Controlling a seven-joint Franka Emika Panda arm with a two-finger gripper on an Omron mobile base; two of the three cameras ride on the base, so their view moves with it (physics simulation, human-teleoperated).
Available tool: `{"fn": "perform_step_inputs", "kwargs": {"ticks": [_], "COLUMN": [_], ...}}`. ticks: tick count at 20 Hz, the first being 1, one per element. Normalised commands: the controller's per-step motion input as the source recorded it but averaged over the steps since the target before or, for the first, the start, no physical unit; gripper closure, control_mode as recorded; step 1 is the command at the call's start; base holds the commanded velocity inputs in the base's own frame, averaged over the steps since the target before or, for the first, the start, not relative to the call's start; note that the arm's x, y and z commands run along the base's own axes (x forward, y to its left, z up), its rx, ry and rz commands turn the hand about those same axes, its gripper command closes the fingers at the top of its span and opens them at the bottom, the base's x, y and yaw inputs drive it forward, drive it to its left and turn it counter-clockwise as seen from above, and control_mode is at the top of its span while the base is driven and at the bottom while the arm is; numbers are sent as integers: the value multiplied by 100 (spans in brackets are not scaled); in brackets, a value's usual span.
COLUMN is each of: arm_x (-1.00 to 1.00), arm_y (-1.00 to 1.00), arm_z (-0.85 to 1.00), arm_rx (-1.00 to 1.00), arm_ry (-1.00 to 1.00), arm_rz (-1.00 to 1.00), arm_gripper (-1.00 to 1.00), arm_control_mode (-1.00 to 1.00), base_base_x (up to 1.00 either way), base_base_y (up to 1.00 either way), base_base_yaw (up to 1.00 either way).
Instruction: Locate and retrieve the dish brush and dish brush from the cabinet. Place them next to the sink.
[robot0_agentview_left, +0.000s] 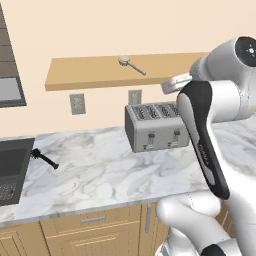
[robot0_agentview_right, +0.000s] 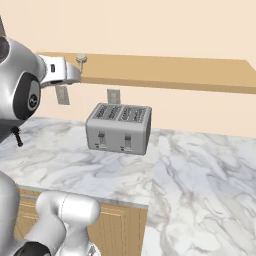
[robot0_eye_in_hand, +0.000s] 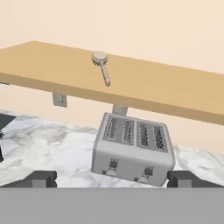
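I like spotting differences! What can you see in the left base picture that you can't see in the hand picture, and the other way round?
The left base view has more of the dark sink, with the whole black dish brush lying on the marble counter beside it, plus the wooden drawers below.

The hand view alone has the gripper, its fingertips standing wide apart.

Both have the wooden dish brush on the shelf and the grey toaster underneath.

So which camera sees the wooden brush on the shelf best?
The hand view: the pale wood brush lies in the open on the wooden shelf, round head and thin handle both plain. The left base view shows it whole too, but smaller. In the right base view its head just peeks past the arm.
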Motion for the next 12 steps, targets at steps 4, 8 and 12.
{"fn": "perform_step_inputs", "kwargs": {"ticks": [4,8,12], "arm_x": [28,49,52], "arm_y": [7,1,2], "arm_z": [23,3,0], "arm_rx": [-5,-1,-1], "arm_ry": [1,0,0], "arm_rz": [1,4,3], "arm_gripper": [-100,-100,-100], "arm_control_mode": [-100,-100,-100], "base_base_x": [0,0,0], "base_base_y": [0,0,0], "base_base_yaw": [0,0,0]}}
